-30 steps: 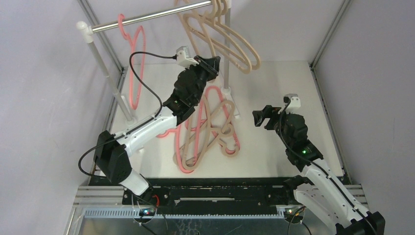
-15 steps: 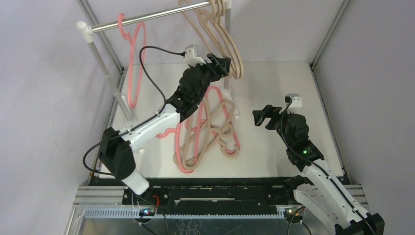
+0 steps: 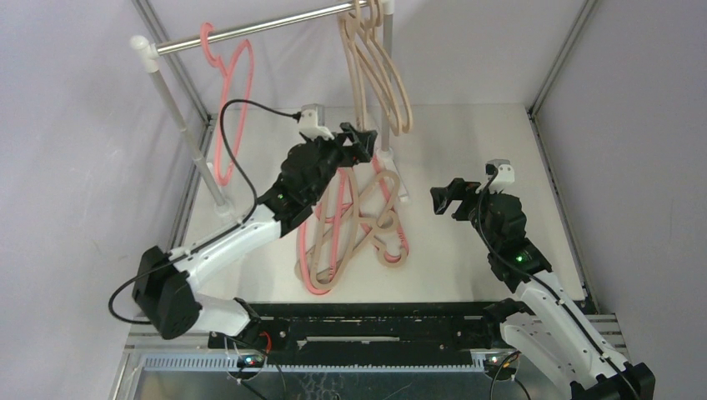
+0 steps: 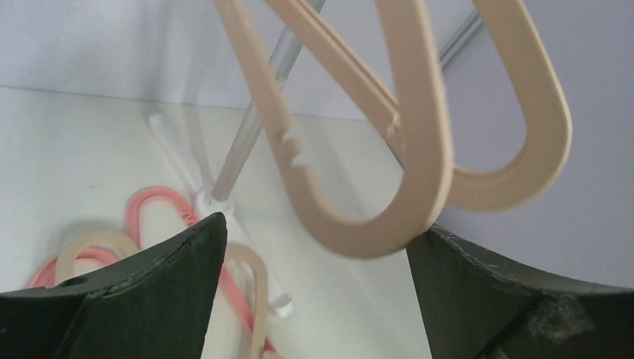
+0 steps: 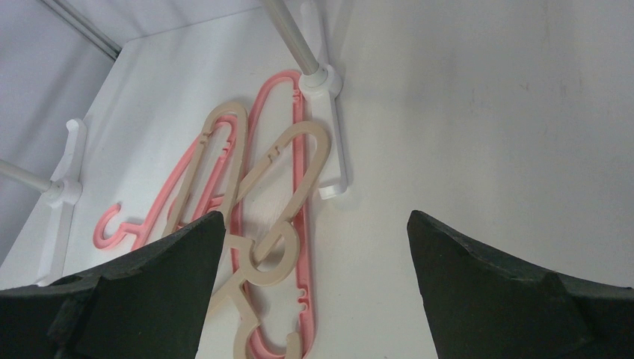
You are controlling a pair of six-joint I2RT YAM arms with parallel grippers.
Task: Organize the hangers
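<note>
— Top external view: where's everything?
— Tan plastic hangers (image 3: 379,71) and a pink hanger (image 3: 234,108) hang on the silver metal rail (image 3: 258,27); a heap (image 3: 392,258) of both lies on the white table (image 3: 467,142). My left gripper (image 3: 360,140) and right gripper (image 3: 446,200) gape wide, empty.

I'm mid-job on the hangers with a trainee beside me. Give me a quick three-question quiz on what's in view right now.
1. True or false: on the rail, the pink hanger hangs to the left of the beige hangers.
2. Pick one: what does the left pincer hold? A) a pink hanger B) a beige hanger C) nothing
3. Fill in: the pile of hangers lying on the table mixes pink ones with ____ ones.

Key: 1 true; 2 C, its jaws stand wide apart and grip nothing; 3 beige.
</note>
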